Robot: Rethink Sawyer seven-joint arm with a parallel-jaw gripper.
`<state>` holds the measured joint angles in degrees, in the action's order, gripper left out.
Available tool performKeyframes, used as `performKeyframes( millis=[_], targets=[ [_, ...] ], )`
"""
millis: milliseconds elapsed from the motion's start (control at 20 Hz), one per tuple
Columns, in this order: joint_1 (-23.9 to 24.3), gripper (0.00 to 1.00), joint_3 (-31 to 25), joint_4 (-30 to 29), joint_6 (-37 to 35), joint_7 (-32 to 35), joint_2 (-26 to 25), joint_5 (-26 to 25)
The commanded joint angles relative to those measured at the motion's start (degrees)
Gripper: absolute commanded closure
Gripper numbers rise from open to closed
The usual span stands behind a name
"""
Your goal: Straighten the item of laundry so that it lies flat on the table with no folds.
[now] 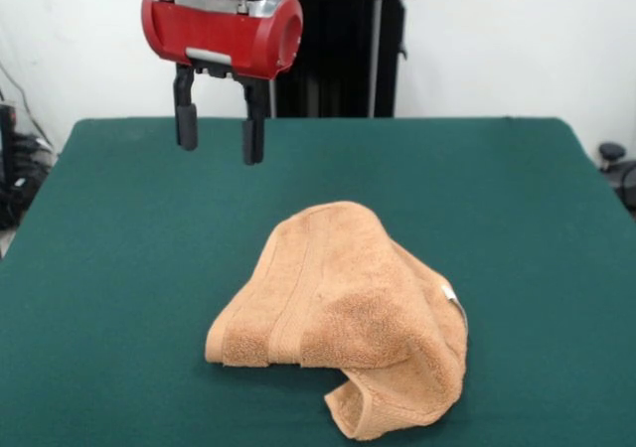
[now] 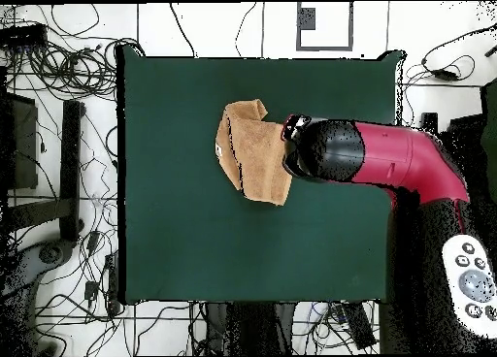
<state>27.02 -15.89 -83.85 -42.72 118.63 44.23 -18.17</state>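
Towel point(image 1: 343, 318) lies nearest cam, crumpled in a folded heap on green table point(image 1: 119, 268), roughly mid-table, white tag on its edge. Gripper point(image 1: 220, 129) hangs above table surface, clear of towel, fingers point(image 1: 186, 119) spread apart w/ nothing between. Overhead: red arm point(image 2: 388, 159) overlaps towel's edge.

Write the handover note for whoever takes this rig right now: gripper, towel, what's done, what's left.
Gripper: open, empty, held above the table, up and off to one side of the towel, not touching it.
Towel: bunched in a humped heap on the green top, an end curled under at the front edge, white tag showing on one side. In the overhead view the towel lies in the half of the table away from the robot's base, partly under the arm.
Done: nothing flat yet.
Left: grasp an edge, pull it out, smooth every fold.
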Motion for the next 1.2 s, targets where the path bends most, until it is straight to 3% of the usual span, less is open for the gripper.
performKeyframes(
  millis=[50, 1200],
  targets=[
    [1.4, 0.0, -3.9, 4.3, -22.4, -15.7, -2.0, -1.2],
    [-1.1, 0.0, -2.8, 4.4, -8.8, -6.0, -8.9, -6.0]
  ],
)
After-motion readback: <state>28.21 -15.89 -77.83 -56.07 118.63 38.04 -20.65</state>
